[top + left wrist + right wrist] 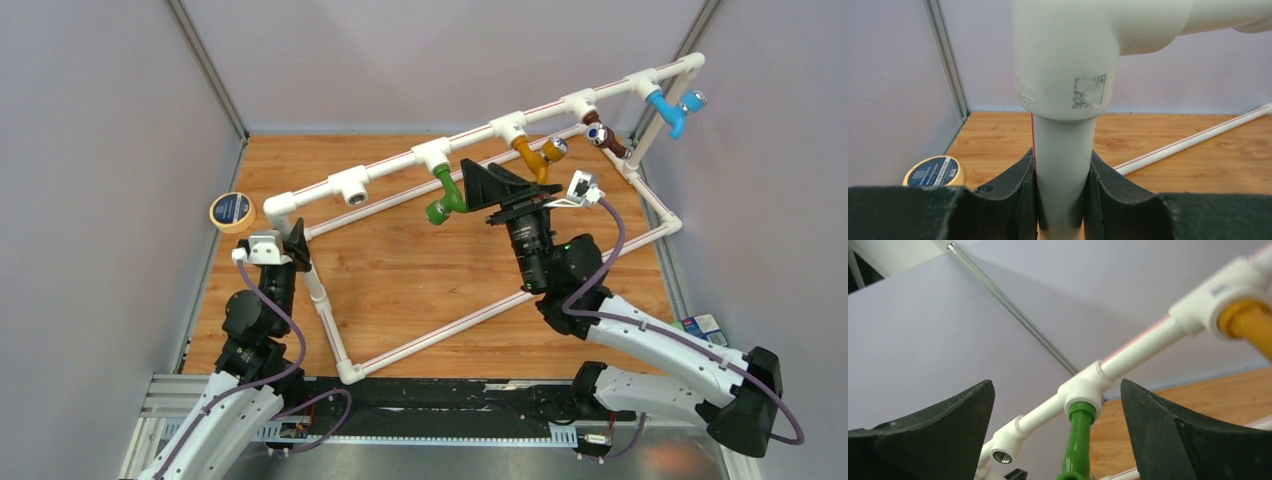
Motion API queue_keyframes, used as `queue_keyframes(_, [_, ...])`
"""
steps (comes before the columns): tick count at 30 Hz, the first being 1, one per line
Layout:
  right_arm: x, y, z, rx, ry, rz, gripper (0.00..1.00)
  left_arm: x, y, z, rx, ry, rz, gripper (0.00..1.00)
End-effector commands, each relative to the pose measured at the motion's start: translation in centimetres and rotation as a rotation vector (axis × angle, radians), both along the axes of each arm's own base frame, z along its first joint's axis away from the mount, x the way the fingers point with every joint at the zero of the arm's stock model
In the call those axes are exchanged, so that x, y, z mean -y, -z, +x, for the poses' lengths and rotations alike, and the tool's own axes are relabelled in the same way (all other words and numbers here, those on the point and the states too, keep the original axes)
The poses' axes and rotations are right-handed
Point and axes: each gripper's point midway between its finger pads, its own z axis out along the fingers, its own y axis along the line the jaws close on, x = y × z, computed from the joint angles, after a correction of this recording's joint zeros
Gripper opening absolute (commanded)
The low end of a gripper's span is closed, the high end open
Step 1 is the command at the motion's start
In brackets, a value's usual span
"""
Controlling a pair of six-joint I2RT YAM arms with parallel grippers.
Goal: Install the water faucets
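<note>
Four water faucets hang from the T fittings of the white pipe frame's [470,137] top rail: green [445,195], orange [535,155], brown [605,138] and blue [672,108]. My right gripper [478,186] is open just right of the green faucet. In the right wrist view the green faucet [1078,440] stands between the wide-apart fingers of that gripper [1057,385], touching neither. An empty T fitting [350,187] sits left of the green one. My left gripper [298,245] is shut on the frame's left leg [1063,150], below an elbow fitting [1063,55].
A roll of tape [232,211] lies at the table's left edge, near the frame's left corner. The frame's lower pipes [470,315] run across the wooden table. Grey walls close in on three sides. A small box [703,327] lies at the right edge.
</note>
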Motion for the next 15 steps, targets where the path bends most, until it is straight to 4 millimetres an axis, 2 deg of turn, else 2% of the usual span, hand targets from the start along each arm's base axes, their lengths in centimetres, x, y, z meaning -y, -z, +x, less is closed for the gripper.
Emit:
queue_keyframes(1, [1.4, -5.9, -2.7, 0.361, 0.113, -0.483, 1.0, -0.2, 0.3, 0.0, -0.019, -0.008, -0.004, 0.0])
queue_keyframes(6, [-0.5, -5.1, -5.0, 0.727, 0.1, -1.152, 1.0, -0.2, 0.5, 0.0, -0.025, -0.012, 0.001, 0.0])
queue_keyframes(10, [-0.4, -2.1, -5.7, 0.979, 0.135, -1.617, 1.0, -0.2, 0.6, 0.1, -0.03, -0.012, 0.005, 0.0])
queue_keyframes(15, [0.0, 1.7, -4.8, 1.184, 0.246, -2.007, 1.0, -0.2, 0.5, 0.1, -0.032, -0.015, 0.007, 0.0])
